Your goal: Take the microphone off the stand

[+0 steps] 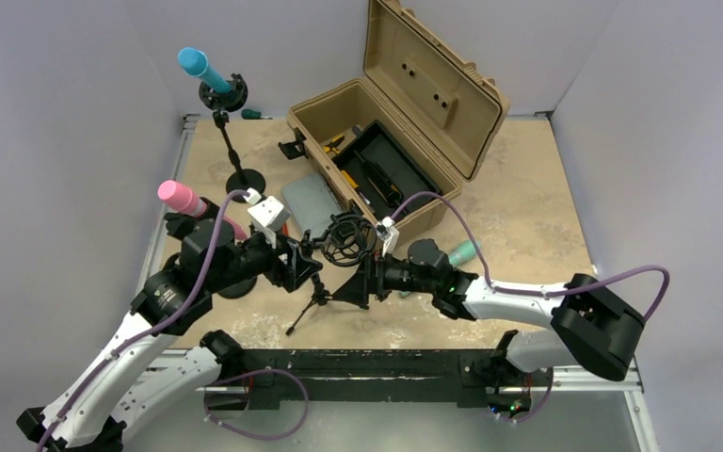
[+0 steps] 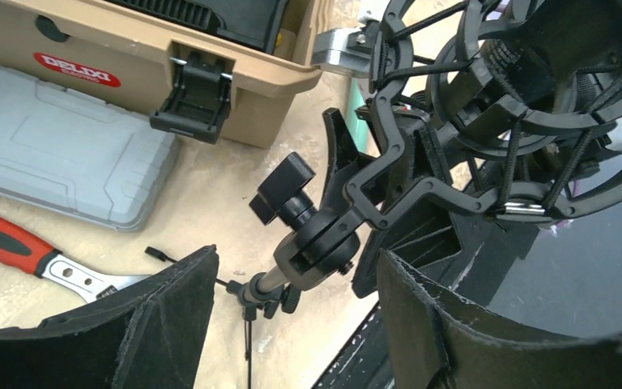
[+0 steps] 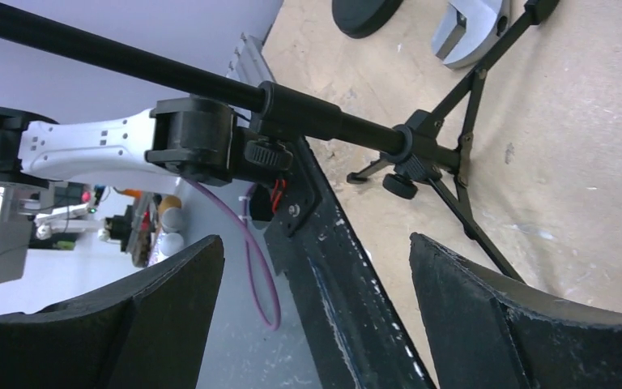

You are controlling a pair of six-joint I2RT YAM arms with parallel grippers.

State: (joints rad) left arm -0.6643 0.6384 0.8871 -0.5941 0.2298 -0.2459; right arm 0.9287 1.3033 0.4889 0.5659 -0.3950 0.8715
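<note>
Three foam-capped mics: blue mic, pink mic, teal mic. Three stands: rear stand, left stand, tripod stand. One tan case, one grey box.

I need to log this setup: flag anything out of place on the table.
One thing: a teal microphone lies loose on the table beside the tan case, while the blue microphone and pink microphone are mounted. The tripod stand may lean; I cannot confirm.

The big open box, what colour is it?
Tan, like sand. The box shows best in the top external view.
</note>
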